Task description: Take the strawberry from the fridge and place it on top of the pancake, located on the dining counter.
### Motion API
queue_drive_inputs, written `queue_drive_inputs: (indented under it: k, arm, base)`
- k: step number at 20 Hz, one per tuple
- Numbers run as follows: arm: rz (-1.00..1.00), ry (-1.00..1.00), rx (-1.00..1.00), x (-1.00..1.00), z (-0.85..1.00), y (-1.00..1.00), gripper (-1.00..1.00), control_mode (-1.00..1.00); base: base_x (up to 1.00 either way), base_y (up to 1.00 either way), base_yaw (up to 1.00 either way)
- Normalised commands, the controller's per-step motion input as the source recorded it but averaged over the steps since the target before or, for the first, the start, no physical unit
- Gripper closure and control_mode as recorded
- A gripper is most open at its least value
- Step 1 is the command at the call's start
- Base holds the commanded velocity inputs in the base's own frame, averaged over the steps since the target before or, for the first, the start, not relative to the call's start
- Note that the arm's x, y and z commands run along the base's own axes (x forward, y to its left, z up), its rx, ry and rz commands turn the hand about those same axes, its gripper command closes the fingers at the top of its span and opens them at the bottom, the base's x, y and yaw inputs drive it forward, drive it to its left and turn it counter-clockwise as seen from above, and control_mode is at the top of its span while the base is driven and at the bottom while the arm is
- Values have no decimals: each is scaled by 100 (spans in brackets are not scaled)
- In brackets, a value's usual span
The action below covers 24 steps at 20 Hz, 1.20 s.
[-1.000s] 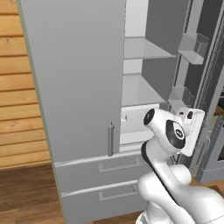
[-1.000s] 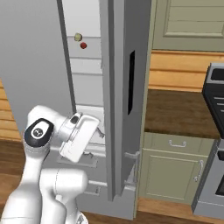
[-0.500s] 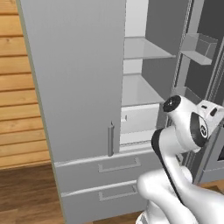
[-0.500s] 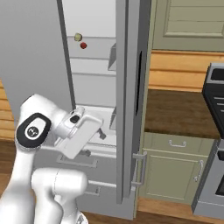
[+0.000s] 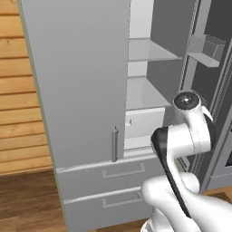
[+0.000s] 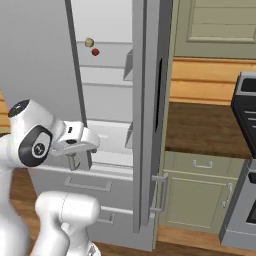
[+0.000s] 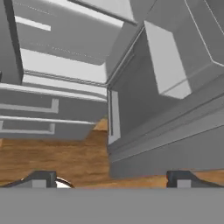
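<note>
— What's changed?
— The fridge right door has swung wider; my gripper hangs low, jaws spread wide, empty.
— And the strawberry?
— On an upper shelf, beside a tan lump.

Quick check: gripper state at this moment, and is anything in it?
Gripper: open, fingers wide apart with nothing between them, low in front of the open fridge.
</note>
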Motion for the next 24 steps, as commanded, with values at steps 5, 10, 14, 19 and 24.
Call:
queue_drive_inputs:
  k: [5, 10, 14, 19, 24]
  arm:
    - [0, -35, 77, 100, -54, 82, -100, -100]
    - [19, -9, 26, 79, 7, 76, -100, -100]
    - [4, 8, -10, 40, 19, 71, -100, -100]
    - [0, 15, -12, 59, -16, 55, -100, -100]
    - [-1, 0, -10, 70, -23, 25, -100, -100]
  base:
    - [0, 0, 0]
    - [0, 0, 0]
    - [0, 0, 0]
    - [0, 0, 0]
    - [0, 0, 0]
